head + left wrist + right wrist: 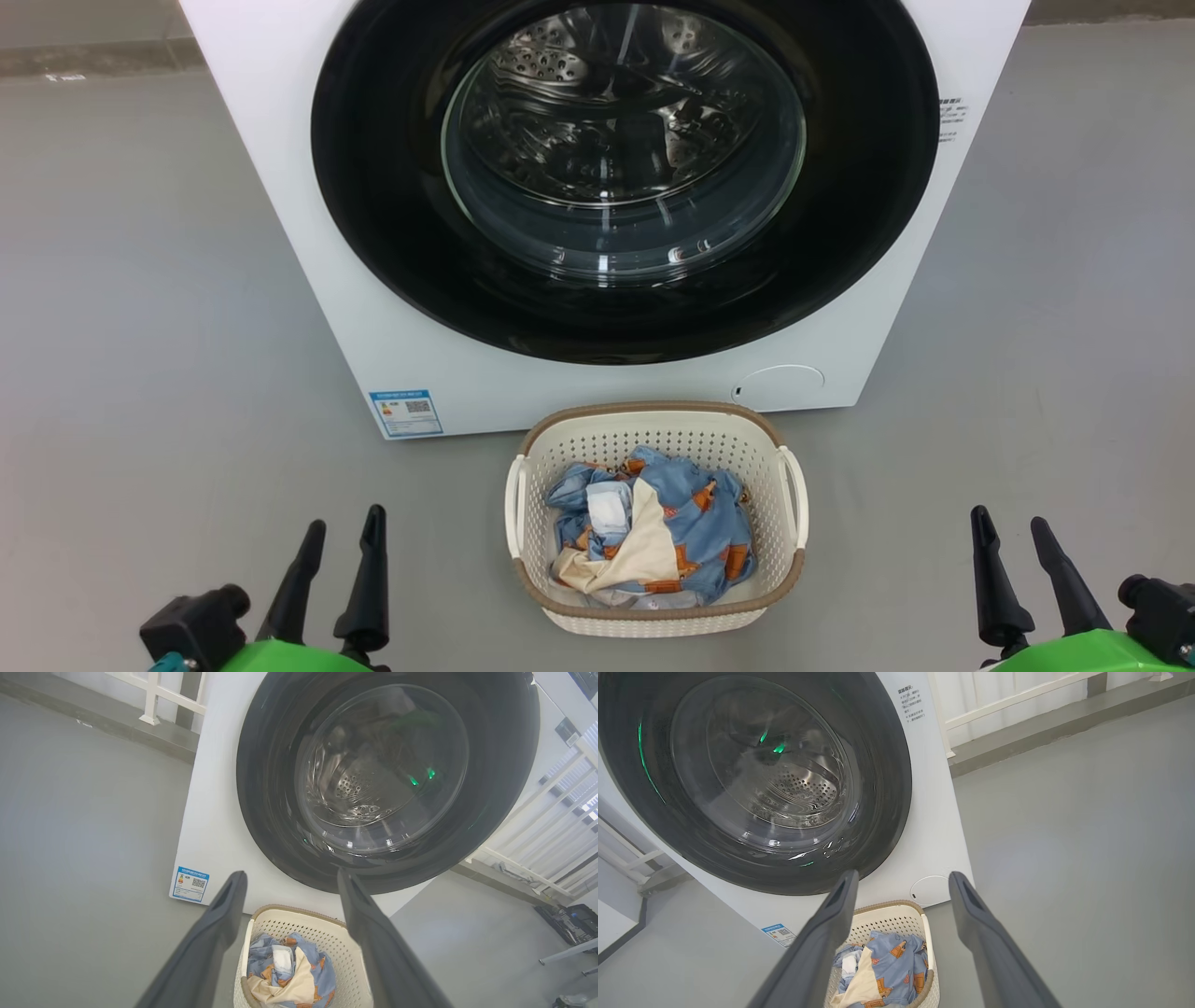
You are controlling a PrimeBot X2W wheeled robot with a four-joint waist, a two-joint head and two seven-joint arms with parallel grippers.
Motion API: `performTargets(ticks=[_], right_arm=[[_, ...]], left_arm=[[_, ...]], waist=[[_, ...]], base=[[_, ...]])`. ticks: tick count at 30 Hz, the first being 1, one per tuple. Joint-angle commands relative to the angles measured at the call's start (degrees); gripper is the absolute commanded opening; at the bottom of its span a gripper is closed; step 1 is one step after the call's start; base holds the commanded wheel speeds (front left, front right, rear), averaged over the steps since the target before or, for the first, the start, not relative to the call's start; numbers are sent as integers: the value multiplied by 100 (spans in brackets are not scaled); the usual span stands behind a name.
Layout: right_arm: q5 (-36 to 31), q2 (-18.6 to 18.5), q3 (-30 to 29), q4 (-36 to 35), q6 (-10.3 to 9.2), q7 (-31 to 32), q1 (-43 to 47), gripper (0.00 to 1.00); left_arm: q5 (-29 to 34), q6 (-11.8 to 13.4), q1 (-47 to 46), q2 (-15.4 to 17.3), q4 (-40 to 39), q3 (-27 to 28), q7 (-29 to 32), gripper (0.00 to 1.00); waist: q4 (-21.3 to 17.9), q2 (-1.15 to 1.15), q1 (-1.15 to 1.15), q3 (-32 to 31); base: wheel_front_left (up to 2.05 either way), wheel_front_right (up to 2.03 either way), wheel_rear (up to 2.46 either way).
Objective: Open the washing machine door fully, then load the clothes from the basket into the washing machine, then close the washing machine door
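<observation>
A smooth grey floor (140, 280) spreads all around. Along its far edge runs a low grey ledge (117, 723), and the post of a white railing (154, 695) stands on it. In the left wrist view a white slatted fence (551, 826) slants along the right side. A dark flat object (570, 921) lies on the floor near it, just beside a pale bar (563, 954).
</observation>
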Motion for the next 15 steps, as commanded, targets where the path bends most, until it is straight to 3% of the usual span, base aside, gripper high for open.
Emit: performTargets(ticks=[1,15], right_arm=[[-255,-78,80,-153,44,-89,-35,100],[-1193,-87,69,-281,51,-307,6,100]], left_arm=[[278,-12,-138,84,-211,96,-95,100],[1330,-14,-102,190,-373,-70,-314,100]], waist=[[8,0,0,5],[18,0,0,34]], base=[[0,0,0],[0,0,0]])
